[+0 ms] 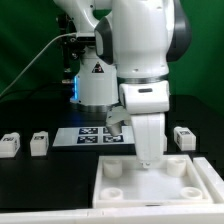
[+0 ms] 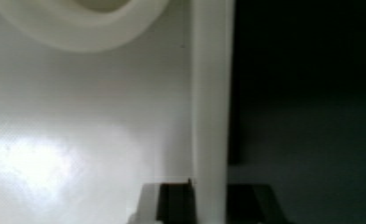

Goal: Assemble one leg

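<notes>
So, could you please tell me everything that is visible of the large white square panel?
The panel is a large white square, plastic by its look, smooth and a little glossy. It lies flat on the dark table, at the front of the exterior view. Round holes sit near its corners; the wrist view seems to show one such hole close up. The gripper hangs low over its far side; whether it touches the panel cannot be told.

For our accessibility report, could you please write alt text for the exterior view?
A white robot arm holds its hand over a large white panel with corner holes on a black table. Two small tagged legs sit at the exterior view's left, another at its right, the marker board behind.
</notes>
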Controlling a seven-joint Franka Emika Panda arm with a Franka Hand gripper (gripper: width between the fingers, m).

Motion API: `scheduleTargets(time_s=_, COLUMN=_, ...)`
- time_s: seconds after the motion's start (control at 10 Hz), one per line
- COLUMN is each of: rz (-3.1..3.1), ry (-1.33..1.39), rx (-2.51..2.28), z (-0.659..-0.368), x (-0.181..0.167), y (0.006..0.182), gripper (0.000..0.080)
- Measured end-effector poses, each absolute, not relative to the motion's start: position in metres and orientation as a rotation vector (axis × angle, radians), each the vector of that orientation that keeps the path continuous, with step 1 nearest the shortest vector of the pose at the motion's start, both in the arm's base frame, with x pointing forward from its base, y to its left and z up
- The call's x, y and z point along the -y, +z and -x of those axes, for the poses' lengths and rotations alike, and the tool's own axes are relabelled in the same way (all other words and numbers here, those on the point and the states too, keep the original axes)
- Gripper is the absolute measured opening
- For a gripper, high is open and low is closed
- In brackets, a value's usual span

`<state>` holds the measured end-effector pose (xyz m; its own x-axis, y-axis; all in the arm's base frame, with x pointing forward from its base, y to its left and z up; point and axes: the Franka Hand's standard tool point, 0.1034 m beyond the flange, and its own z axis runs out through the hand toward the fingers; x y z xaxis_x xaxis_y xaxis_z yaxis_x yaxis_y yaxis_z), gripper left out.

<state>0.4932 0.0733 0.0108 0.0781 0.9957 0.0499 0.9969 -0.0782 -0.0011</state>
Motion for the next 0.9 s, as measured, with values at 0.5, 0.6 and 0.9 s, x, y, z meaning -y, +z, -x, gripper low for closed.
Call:
scheduleTargets(time_s=0.5, rz=2.239, ry=-0.058, rx=2.164, z=-0.4951, x=-0.0737, y=0.0106, gripper=0.006)
scheduleTargets(time_s=0.6, rz=2.246, ry=-0.081, rx=2.167, z=-0.495, x=-0.0737, y=0.0107, gripper=0.006)
scheduleTargets(time_s=0.9, rz=2.249, ry=-0.082, rx=2.165, z=-0.4949, x=-0.0732, y=0.0105, gripper=0.0219)
